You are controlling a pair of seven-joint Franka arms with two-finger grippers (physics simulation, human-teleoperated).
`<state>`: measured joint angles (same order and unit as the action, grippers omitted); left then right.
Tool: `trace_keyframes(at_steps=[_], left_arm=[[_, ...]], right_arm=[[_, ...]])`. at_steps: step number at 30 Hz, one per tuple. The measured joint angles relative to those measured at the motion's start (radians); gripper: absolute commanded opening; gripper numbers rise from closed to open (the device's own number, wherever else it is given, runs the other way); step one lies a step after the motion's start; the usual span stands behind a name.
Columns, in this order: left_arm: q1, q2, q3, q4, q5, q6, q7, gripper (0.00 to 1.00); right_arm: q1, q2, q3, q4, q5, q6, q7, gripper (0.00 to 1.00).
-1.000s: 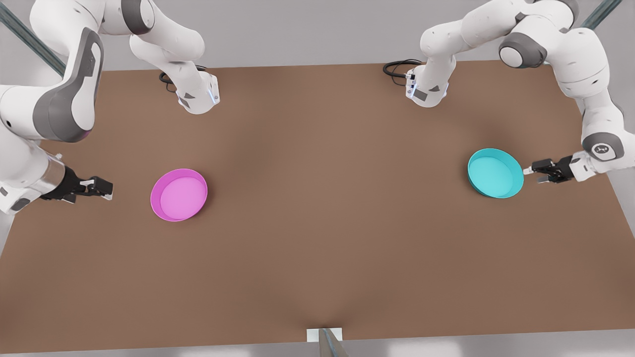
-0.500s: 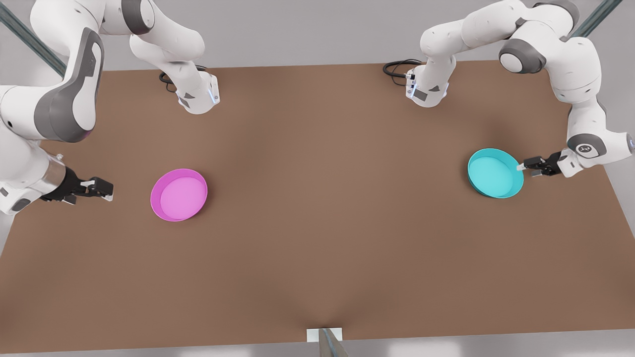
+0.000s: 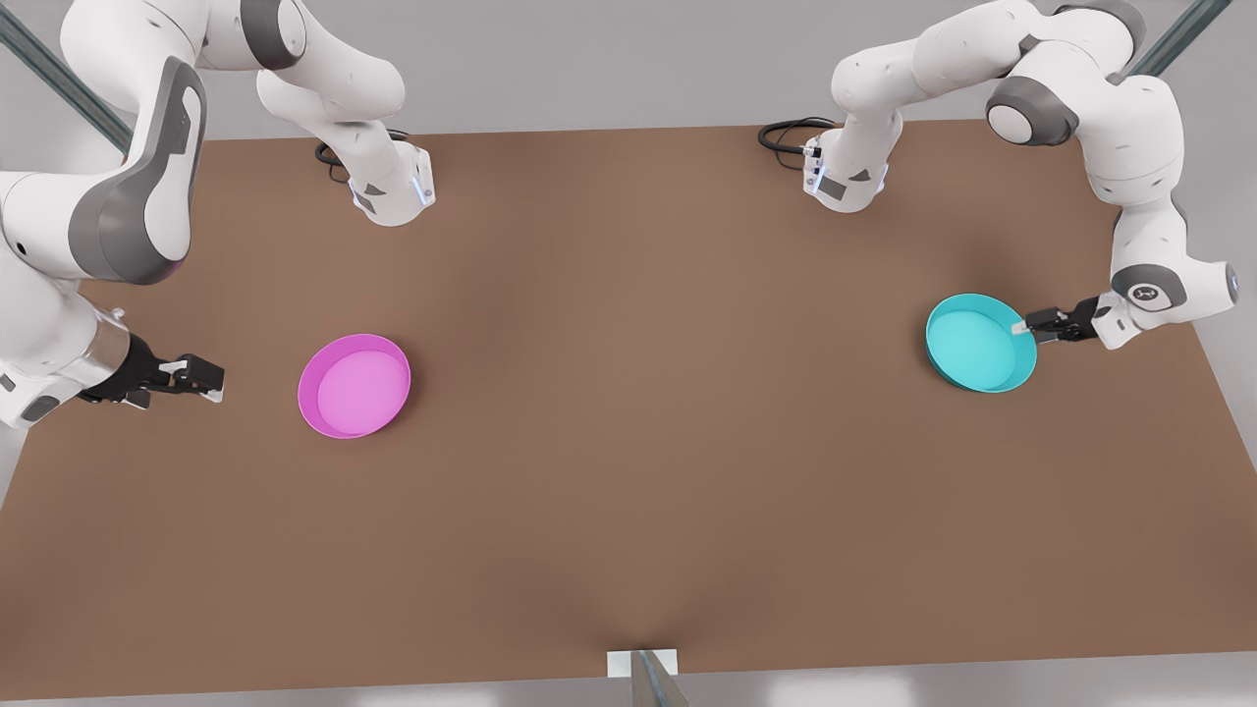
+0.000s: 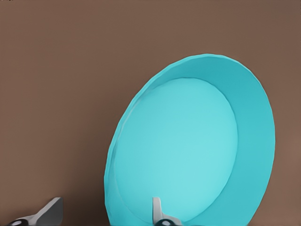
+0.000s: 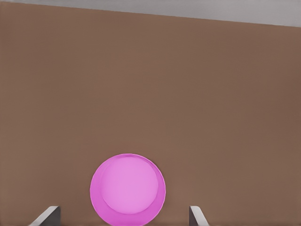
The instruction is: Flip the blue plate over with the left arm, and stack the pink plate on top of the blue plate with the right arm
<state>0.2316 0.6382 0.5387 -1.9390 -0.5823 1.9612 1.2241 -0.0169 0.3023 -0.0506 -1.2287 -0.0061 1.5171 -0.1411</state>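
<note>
The blue plate (image 3: pixel 980 344) (image 4: pixel 188 146) lies open side up on the brown table (image 3: pixel 628 491) at the front view's right. My left gripper (image 3: pixel 1029 326) (image 4: pixel 101 215) is open at the plate's edge. One fingertip (image 4: pixel 157 211) is over the plate's inside and the other (image 4: pixel 47 214) is outside, so the rim stands between them. The pink plate (image 3: pixel 354 385) (image 5: pixel 128 189) lies open side up at the front view's left. My right gripper (image 3: pixel 211 378) (image 5: pixel 121 217) waits open a short way from it, pointing at it without touching.
The two arm bases (image 3: pixel 393 191) (image 3: pixel 845 177) stand at the table's far edge with black cables beside them. A small white bracket (image 3: pixel 643 663) sits at the middle of the near edge. A wide stretch of bare table lies between the plates.
My left gripper has moved in toward the blue plate and up a little, from a gap beside it to its rim. The right arm and both plates have stayed in place.
</note>
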Motion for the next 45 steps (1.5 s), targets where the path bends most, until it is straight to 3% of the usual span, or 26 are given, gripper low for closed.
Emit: trace_keyframes(at_steps=[3, 17, 27, 45], left_arm=[[0.0, 0.002, -0.002, 0.0, -0.001, -0.001, -0.001, 0.43], [-0.009, 0.018, -0.003, 0.0, -0.005, -0.001, -0.021, 0.36], [-0.011, 0.021, -0.003, 0.0, -0.003, -0.001, -0.034, 0.24], [-0.059, -0.009, 0.003, 0.037, 0.04, -0.057, -0.125, 0.21]], right_arm=[[0.0, 0.0, 0.0, 0.0, 0.0, 0.0, 0.0, 1.0], [0.0, 0.0, 0.0, 0.0, 0.0, 0.0, 0.0, 1.0], [0.002, 0.003, 0.0, 0.0, 0.001, 0.012, 0.0, 1.0], [0.0, 0.006, 0.0, -0.002, 0.001, 0.01, 0.0, 1.0]])
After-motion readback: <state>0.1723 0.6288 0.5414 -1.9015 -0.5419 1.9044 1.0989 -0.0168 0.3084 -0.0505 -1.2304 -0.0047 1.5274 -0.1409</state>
